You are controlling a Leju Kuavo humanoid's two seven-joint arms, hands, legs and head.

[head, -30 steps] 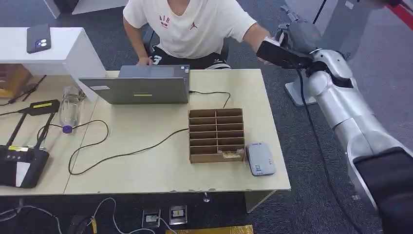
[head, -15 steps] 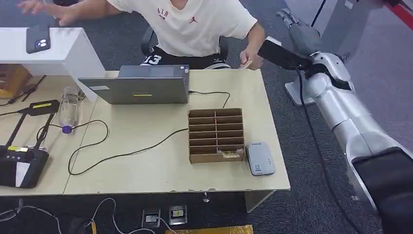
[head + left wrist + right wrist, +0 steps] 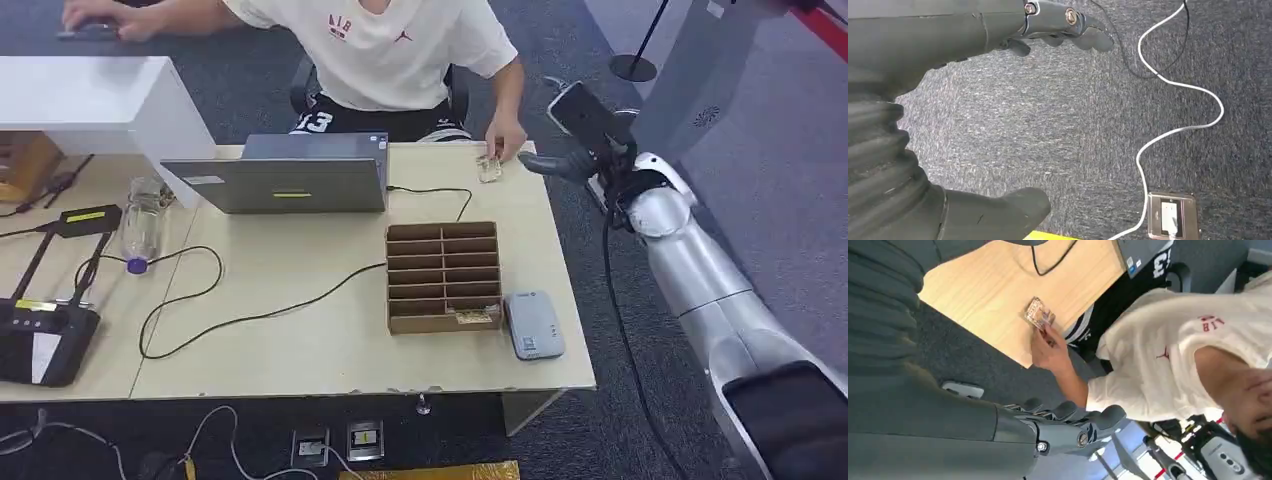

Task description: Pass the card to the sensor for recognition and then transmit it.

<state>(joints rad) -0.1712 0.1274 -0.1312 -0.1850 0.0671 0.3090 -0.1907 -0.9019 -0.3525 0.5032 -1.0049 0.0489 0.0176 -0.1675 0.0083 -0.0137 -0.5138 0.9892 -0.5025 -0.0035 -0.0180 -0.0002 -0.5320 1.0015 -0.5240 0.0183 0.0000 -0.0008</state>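
Grey carpet [image 3: 640, 400] surrounded a pale wooden tabletop [image 3: 300, 350], and the account runs from its near edge outward. Close to the near right corner lay the grey sensor [image 3: 533, 325], just beside a brown compartment box [image 3: 444, 277] whose nearest row held something small that could not be made out. Black cables [image 3: 250, 315] looped across the middle, and an open laptop [image 3: 290, 180] stood toward the far edge.

At the far right corner the card [image 3: 489, 167] lay flat on the tabletop, with a person's hand [image 3: 505, 140] touching or just leaving its far side. The right hand [image 3: 580, 150] hovered just beyond the tabletop's right edge, near that corner, over the carpet. In the right wrist view its fingers [image 3: 1068, 422] stood apart and held nothing, and the card [image 3: 1038, 313] sat well clear of them, not between thumb and fingers. The left hand [image 3: 1058, 20] hung over the carpet, its fingers spread and empty.

The step in hand seemed to be drawing the right hand back after handing over the card. To do it well, the right hand would probably need to only draw back, open and empty, leaving the card with the person. The sensor near the near edge would have come before the handover.
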